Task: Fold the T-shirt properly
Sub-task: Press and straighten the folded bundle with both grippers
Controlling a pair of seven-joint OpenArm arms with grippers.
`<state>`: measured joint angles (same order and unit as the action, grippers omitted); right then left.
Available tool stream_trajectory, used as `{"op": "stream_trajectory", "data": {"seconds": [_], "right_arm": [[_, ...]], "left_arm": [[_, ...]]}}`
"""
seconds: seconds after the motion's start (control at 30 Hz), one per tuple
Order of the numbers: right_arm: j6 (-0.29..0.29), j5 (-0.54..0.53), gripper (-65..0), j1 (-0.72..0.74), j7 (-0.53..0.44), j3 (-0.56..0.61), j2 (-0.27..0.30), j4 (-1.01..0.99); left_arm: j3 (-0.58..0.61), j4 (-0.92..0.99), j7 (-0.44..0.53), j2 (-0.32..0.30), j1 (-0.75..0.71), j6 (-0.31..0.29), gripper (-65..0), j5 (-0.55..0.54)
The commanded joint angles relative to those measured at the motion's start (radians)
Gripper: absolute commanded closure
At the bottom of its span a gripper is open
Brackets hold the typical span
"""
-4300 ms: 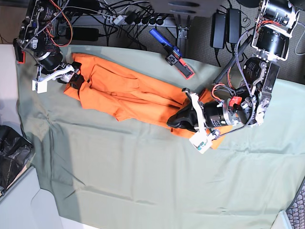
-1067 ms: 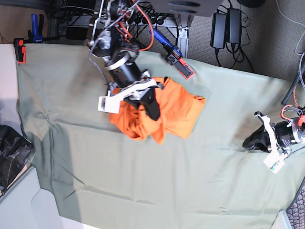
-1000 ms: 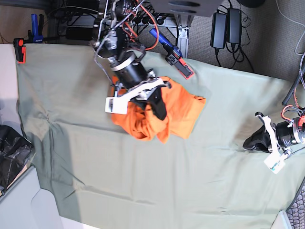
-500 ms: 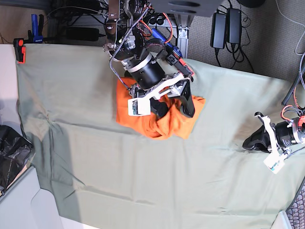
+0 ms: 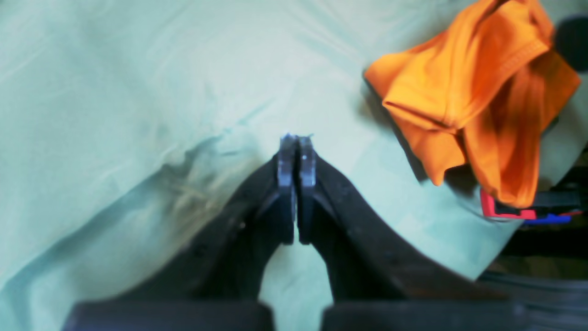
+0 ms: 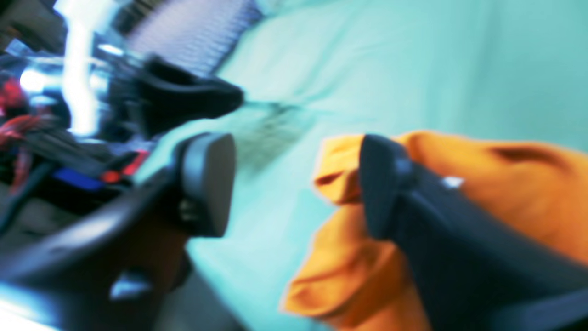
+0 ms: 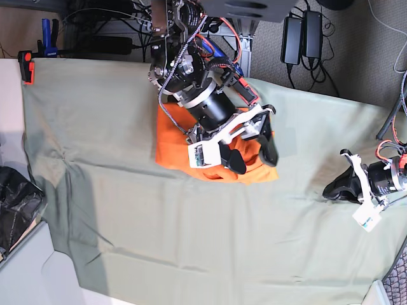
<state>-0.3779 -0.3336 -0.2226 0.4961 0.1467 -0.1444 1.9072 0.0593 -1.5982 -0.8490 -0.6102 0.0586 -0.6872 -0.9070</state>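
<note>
Grey-green cloth (image 7: 159,229) covers my whole work surface in the base view, with cables and power bricks (image 7: 302,35) on the floor at twelve o'clock. I see the orange T-shirt (image 7: 175,143) bunched into a rough rectangle near the middle, toward eleven o'clock. My right gripper (image 7: 254,152) hangs over the shirt's three o'clock edge, jaws spread apart, holding nothing that I can see. My left gripper (image 7: 334,189) hangs well above the cloth at three o'clock, well apart from the shirt.

From the left wrist, the left gripper (image 5: 296,142) has its pads pressed together with nothing between them, above bare cloth (image 5: 115,92). The T-shirt (image 5: 473,101) lies crumpled at two o'clock.

From the right wrist, badly blurred, the right gripper (image 6: 298,184) stands wide open; one finger (image 6: 381,184) overlaps the T-shirt (image 6: 505,193), the other hangs over cloth (image 6: 390,69).
</note>
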Motion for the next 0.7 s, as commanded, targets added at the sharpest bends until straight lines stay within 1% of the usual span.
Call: {"op": "stream_trajectory", "data": {"seconds": [0.0,0.07,0.13,0.2,0.27,0.33,0.4,0.5,0.57,0.67], "right_arm": [[-0.095,0.014,-25.1,0.024,-0.043,-0.009,-0.005,0.022],[-0.094,0.056,0.0,0.049,-0.047,-0.043,-0.005,0.022],[-0.094,0.075,0.0,0.079,-0.050,-0.099,-0.003,0.022],[-0.094,0.092,0.0,0.120,-0.051,-0.166,0.005,0.022],[-0.094,0.112,0.0,0.164,-0.051,-0.237,0.021,0.019],[-0.094,0.135,0.0,0.198,-0.051,-0.300,0.036,0.012],[-0.094,0.155,0.0,0.220,-0.051,-0.351,0.052,-0.012],[-0.094,0.154,0.0,0.248,-0.052,-0.394,0.095,-0.093],[-0.094,0.155,0.0,0.270,-0.053,-0.396,0.129,-0.172],[-0.094,0.163,0.0,0.314,-0.059,-0.393,0.166,-0.298]], "left_arm": [[-0.008,-0.040,-0.006,-0.019,0.018,-0.011,-1.0,-0.021],[-0.008,-0.112,-0.042,-0.019,0.003,-0.011,0.0,-0.037],[-0.004,-0.223,-0.037,-0.016,-0.034,-0.011,0.0,-0.038],[0.016,-0.348,-0.014,-0.002,-0.075,-0.011,0.0,-0.002],[0.074,-0.446,0.020,0.015,-0.111,-0.011,0.0,0.060],[0.174,-0.483,0.046,0.030,-0.132,-0.011,0.0,0.140],[0.290,-0.468,0.071,0.047,-0.133,-0.011,0.0,0.241],[0.435,-0.425,0.144,0.068,-0.113,-0.011,0.0,0.401],[0.506,-0.381,0.181,0.084,-0.093,-0.011,0.0,0.465],[0.585,-0.289,0.207,0.113,-0.058,-0.011,0.0,0.544]]}}
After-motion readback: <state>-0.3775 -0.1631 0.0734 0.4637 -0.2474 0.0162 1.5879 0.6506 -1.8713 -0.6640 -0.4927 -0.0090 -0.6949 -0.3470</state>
